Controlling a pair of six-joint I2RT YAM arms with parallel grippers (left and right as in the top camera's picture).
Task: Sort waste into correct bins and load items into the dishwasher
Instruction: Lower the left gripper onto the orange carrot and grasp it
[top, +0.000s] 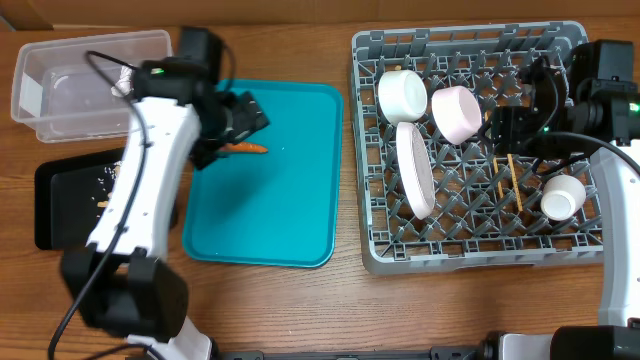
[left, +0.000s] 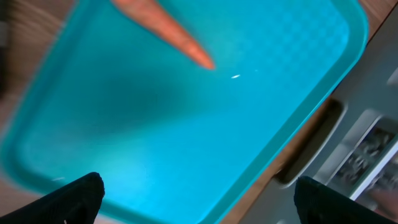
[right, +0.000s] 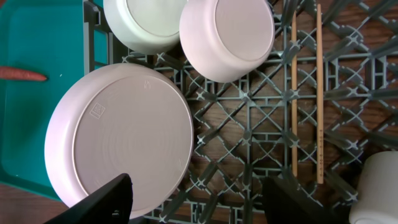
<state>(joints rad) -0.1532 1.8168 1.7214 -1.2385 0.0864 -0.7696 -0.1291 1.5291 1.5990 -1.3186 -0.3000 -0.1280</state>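
Observation:
A small orange carrot (top: 245, 148) lies on the teal tray (top: 290, 210); it also shows in the left wrist view (left: 168, 31) and the right wrist view (right: 22, 74). My left gripper (top: 235, 120) hovers over it, open and empty (left: 199, 199). The grey dish rack (top: 480, 250) holds a white bowl, a pink bowl, a plate on edge (top: 415, 170), a cup (top: 562, 197) and chopsticks (top: 513, 185). My right gripper (top: 505, 128) is open above the rack (right: 199, 199). Beige crumbs lie in the black tray (top: 70, 200). The wrapper is partly visible in the clear tub.
The clear tub (top: 80, 70) stands at the back left, the black tray in front of it, both partly covered by my left arm. The teal tray sits between the bins and the rack. The rack's right side lies under my right arm.

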